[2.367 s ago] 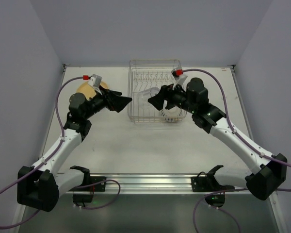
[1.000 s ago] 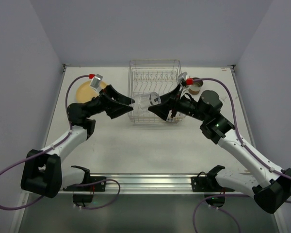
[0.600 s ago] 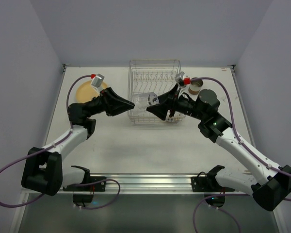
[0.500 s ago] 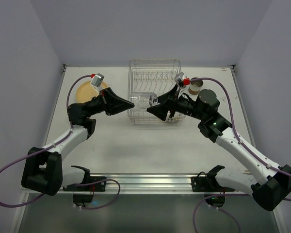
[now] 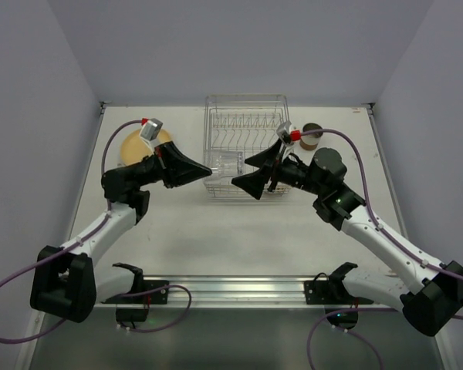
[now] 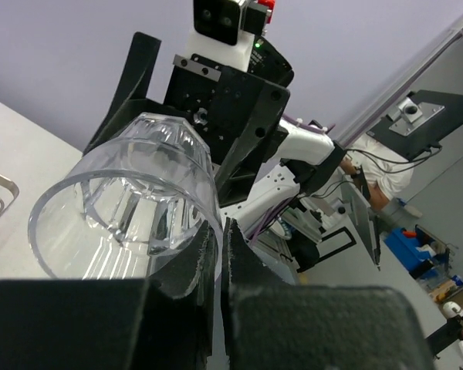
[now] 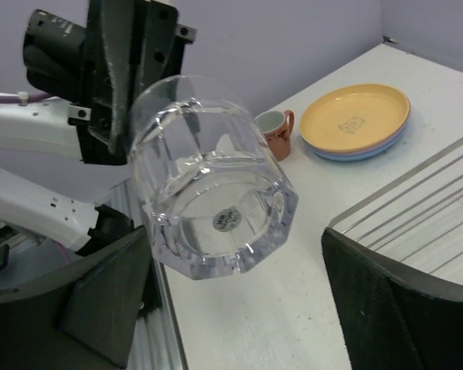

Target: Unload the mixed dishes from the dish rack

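The small clear glass [image 5: 225, 163] hangs on its side over the left part of the silver wire dish rack [image 5: 247, 101]. My left gripper [image 5: 209, 171] is shut on the glass's rim [image 6: 131, 200], one finger inside and one outside, in the left wrist view. My right gripper [image 5: 245, 172] stands open just right of the glass. Its fingers flank the glass's faceted base [image 7: 212, 185] without touching it. A yellow-orange plate [image 7: 355, 116] lies on a blue plate [image 7: 364, 153] on the table, with the orange-brown mug [image 7: 276, 132] beside them.
A brown cup [image 5: 312, 137] stands on the table right of the rack. The stacked plates [image 5: 133, 144] lie at the far left, behind my left arm. The rack's rim [image 7: 417, 223] shows at the right edge of the right wrist view.
My left gripper has shut on the glass's rim. My right gripper has opened, let go of the glass and moved a little toward the front of the table.
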{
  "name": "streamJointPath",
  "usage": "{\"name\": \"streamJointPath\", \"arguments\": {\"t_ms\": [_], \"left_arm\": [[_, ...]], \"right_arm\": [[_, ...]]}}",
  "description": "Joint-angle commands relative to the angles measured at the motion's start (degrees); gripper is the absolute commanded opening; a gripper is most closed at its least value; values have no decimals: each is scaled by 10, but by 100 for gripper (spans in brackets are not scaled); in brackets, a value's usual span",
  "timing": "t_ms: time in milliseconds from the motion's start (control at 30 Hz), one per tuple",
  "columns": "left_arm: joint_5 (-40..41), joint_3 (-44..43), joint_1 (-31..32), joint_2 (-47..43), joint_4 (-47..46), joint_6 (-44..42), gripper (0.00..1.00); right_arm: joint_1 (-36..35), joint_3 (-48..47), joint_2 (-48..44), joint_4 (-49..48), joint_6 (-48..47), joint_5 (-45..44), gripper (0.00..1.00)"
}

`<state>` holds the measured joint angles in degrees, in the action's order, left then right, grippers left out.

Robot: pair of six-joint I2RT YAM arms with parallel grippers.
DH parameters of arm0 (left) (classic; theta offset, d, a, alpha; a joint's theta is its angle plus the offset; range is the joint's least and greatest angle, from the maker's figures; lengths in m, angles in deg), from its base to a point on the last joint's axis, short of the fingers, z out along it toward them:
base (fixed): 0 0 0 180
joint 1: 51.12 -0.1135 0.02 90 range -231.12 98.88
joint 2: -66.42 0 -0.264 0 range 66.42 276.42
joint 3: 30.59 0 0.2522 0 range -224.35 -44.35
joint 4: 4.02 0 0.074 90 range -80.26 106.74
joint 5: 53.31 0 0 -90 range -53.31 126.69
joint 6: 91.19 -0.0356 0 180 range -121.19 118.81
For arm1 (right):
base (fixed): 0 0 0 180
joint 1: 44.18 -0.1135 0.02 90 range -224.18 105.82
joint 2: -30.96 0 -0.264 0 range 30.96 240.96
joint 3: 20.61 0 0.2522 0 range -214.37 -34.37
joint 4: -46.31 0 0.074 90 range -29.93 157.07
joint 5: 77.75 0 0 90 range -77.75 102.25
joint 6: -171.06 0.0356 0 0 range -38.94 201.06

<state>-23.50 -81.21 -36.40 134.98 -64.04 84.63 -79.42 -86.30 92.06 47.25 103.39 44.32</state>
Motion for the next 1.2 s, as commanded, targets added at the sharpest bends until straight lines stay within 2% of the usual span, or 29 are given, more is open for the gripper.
{"name": "streamJointPath", "arguments": {"t_ms": [0,33,200,267,300,400,500,633,800,900,1067,1167], "left_arm": [[5,-19,7,-32,8,-20,0],[6,-22,7,-35,37,-39,0],[23,-35,6,-58,151,-118,0],[39,-53,6,-77,266,-203,0],[74,-77,6,-86,382,-281,0],[177,-125,7,-111,581,-401,0],[229,-146,6,-119,655,-448,0],[274,-160,6,-113,706,-482,0],[440,-192,6,-101,835,-557,0],[534,-203,6,-86,882,-592,0],[653,-206,6,-67,914,-598,0],[718,-207,6,-70,926,-554,0]], "right_arm": [[2,21,-5,-8,-14,-45,96],[2,27,-7,-9,-15,-47,99],[2,52,-31,-12,-21,-86,99],[2,76,-40,-27,-28,-97,99],[2,93,-48,-33,-32,-99,99],[3,118,-53,-57,-35,-112,99],[3,139,-38,-80,-32,-119,99],[2,151,2,-94,-27,-111,99],[1,161,29,-117,-26,-107,99],[2,168,42,-130,-25,-106,99],[2,169,63,-136,-25,-111,99],[2,164,71,-134,-25,-109,98]]}}
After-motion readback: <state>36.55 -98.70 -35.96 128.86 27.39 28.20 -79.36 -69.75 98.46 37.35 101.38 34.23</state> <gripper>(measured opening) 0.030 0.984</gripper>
